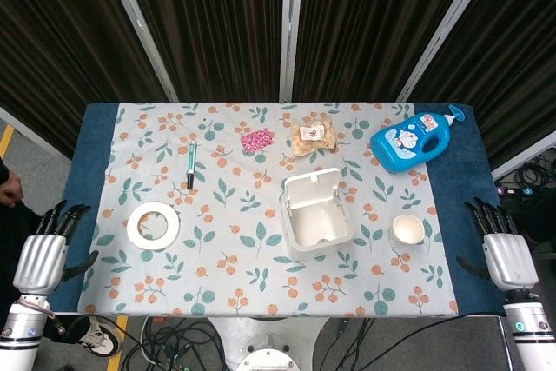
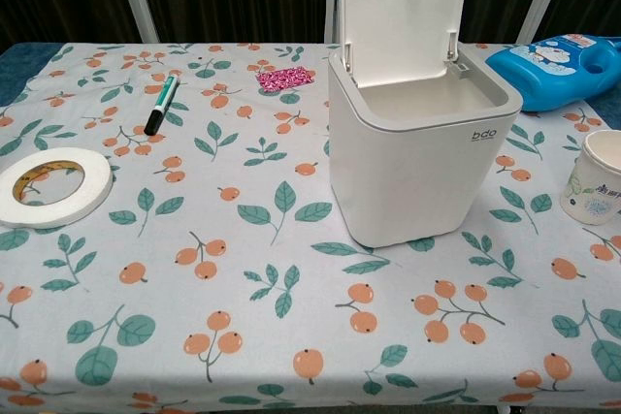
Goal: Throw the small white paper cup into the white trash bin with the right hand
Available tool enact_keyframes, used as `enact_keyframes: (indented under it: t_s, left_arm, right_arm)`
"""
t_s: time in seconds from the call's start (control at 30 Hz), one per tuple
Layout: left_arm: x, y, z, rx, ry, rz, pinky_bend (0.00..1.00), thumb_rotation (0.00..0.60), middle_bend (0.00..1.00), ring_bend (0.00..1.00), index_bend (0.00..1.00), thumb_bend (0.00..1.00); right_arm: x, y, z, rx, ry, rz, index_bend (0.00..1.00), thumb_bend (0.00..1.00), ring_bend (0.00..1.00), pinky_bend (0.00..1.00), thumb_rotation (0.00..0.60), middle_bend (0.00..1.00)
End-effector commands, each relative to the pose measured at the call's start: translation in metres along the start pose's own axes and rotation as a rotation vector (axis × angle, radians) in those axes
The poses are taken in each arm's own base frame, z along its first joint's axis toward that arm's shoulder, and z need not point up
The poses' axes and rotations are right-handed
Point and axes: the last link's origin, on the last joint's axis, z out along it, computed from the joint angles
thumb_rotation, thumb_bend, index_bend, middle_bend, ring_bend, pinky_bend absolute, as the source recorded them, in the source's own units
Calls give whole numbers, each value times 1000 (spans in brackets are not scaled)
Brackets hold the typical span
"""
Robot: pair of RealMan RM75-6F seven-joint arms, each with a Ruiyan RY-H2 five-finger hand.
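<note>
The small white paper cup (image 1: 407, 230) (image 2: 594, 177) stands upright on the floral cloth, to the right of the white trash bin (image 1: 314, 213) (image 2: 417, 133), whose lid stands open. My right hand (image 1: 500, 245) hangs off the table's right edge, fingers apart and holding nothing, a short way right of the cup. Off the left edge my left hand (image 1: 48, 245) is likewise open and empty. Neither hand shows in the chest view.
A roll of white tape (image 1: 153, 224) (image 2: 50, 186) lies at the left. A green marker (image 1: 190, 165) (image 2: 160, 104), a pink packet (image 1: 257, 139) (image 2: 284, 78) and a snack bag (image 1: 313, 136) lie further back. A blue detergent bottle (image 1: 412, 142) (image 2: 558, 68) lies at the back right.
</note>
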Motion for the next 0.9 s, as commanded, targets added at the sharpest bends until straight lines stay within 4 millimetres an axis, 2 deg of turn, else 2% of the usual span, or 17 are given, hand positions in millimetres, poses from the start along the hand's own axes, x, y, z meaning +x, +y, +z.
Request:
enact_keyframes:
  t_s: [0.03,0.37,0.67,0.9]
  left_arm:
    - [0,1,0,-5,-1,1,125,600,160,31,163,233]
    - [-2,0,1,-6,-2,-4,125,600,160,31,163,233]
    - [-8,-2,-4,3,-11,-5,125,600,159,31,163,233]
    - [-8,-5,-4,4,-12,-7,125,600,160,31,166,233]
  right_arm:
    - [0,0,0,-1,-2,-1,0,82,0,0,600,0]
    - [-2,-4,4,8,-31,-6,0,82,0,0,600,0]
    - [-8,-33,28,97,-79,-45,0,82,0,0,600,0]
    - [-28,-59,46,154,-154,-81,0,84,0,0,600,0]
